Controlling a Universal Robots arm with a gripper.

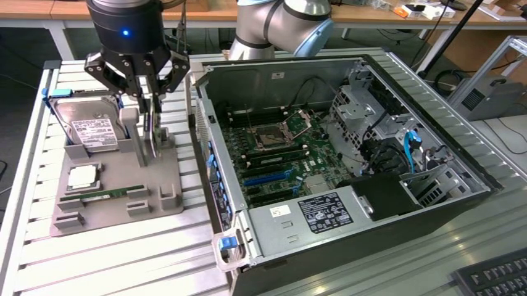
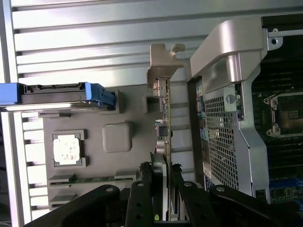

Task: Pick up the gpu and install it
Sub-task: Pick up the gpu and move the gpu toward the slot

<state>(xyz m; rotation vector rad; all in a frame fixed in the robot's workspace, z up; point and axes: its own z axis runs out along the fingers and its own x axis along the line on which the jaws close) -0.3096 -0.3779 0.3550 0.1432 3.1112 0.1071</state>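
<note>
The gripper (image 1: 148, 102) (image 2: 161, 177) hangs over a grey tray (image 1: 115, 169) (image 2: 94, 123), its fingers (image 2: 142, 191) closed on the two faces of the gpu (image 1: 149, 139) (image 2: 163, 109). The card stands on edge straight below the gripper, silver bracket at the far end in the wrist view. Its lower edge reaches the tray, and whether it still sits there cannot be told. On the tray, to the exterior view's left of the gripper, lie a hard drive (image 1: 91, 126) (image 2: 57, 93), a processor chip (image 1: 82, 177) (image 2: 66, 149) and a memory stick (image 1: 103, 196) (image 2: 90, 178). The open computer case (image 1: 280, 61) (image 2: 222, 127) lies just beside the gripper on the other side.
</note>
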